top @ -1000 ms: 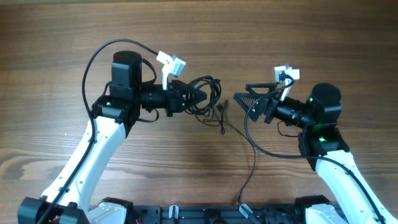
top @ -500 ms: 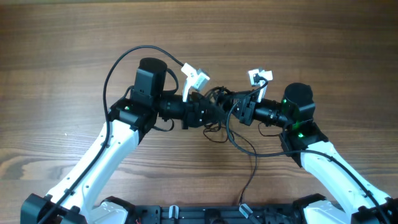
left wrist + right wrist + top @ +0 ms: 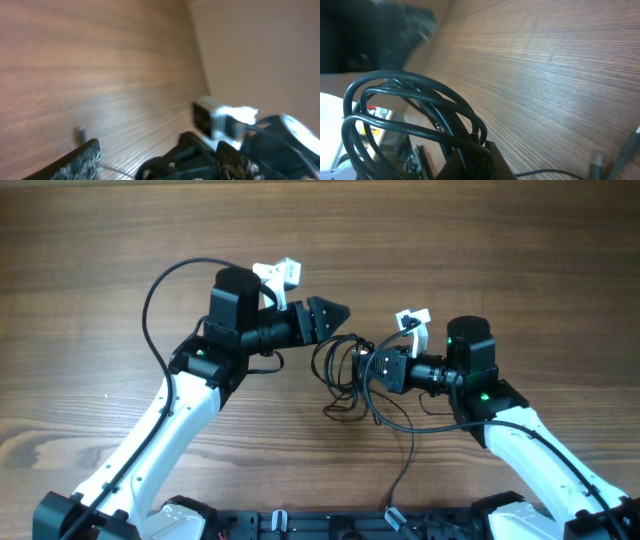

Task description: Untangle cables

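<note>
Black cables (image 3: 462, 132) bunched at counter (image 3: 500, 240) centre | right hand (image 3: 363, 365) clamped on them | left hand (image 3: 338, 312) spread wide, holding nothing

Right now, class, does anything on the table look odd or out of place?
Yes: the cables are bunched in a tangle of overlapping loops between the arms, and the right gripper is clamped on them. The left gripper is open and holds nothing. Nothing looks damaged.

Thin black cables (image 3: 343, 363) bunched in one tangle at mid-table (image 3: 100, 240). Several overlapping loops (image 3: 405, 107) stand upright, and one loose strand trails toward the near edge.
</note>
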Available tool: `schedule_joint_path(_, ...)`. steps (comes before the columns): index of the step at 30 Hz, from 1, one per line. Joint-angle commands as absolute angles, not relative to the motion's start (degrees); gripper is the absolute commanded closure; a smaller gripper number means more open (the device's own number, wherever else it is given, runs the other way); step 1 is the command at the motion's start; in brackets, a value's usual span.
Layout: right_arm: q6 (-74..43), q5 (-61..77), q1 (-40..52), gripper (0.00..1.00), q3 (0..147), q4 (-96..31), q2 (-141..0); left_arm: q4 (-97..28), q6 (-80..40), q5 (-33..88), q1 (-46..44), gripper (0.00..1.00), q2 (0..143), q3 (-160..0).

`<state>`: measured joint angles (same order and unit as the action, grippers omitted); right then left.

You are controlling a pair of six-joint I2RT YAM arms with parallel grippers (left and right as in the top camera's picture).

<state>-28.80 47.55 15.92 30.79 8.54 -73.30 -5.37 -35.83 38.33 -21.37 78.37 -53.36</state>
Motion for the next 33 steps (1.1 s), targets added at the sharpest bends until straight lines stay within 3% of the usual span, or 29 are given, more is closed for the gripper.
schedule_joint_path(1, -30.85, 46.04, 13.1, 0.96, 31.07, 6.74, -73.6, -0.51, -30.17, 46.28, -21.1, 0.22, 77.67, -53.6)
schedule_joint_path(8, -25.08, 46.02, 6.17, 0.95, 32.23, 1.15, -71.46, -1.28, -26.96, 45.54, -22.39, 0.21, 77.67, -53.6)
schedule_joint_path(14, -13.04, 34.39, 5.65, 0.95, 43.13, -31.9, -59.81, -5.48, -26.98, 38.65, -22.35, 0.19, 77.67, -53.6)
schedule_joint_path(18, -10.22, 27.44, 5.67, 0.95, 45.1, -42.48, -48.9, -6.44, -26.11, 39.66, -22.61, 0.2, 77.67, -53.76)
schedule_joint_path(23, -11.31, 20.32, 5.67, 0.95, 45.1, -44.82, -48.31, -6.76, -16.64, 41.5, -27.55, 0.21, 77.45, -56.05)
schedule_joint_path(33, -14.13, 24.82, 12.21, 0.96, 45.1, -43.0, -59.11, -12.51, -8.56, 16.88, -40.69, 0.16, 77.8, -58.26)
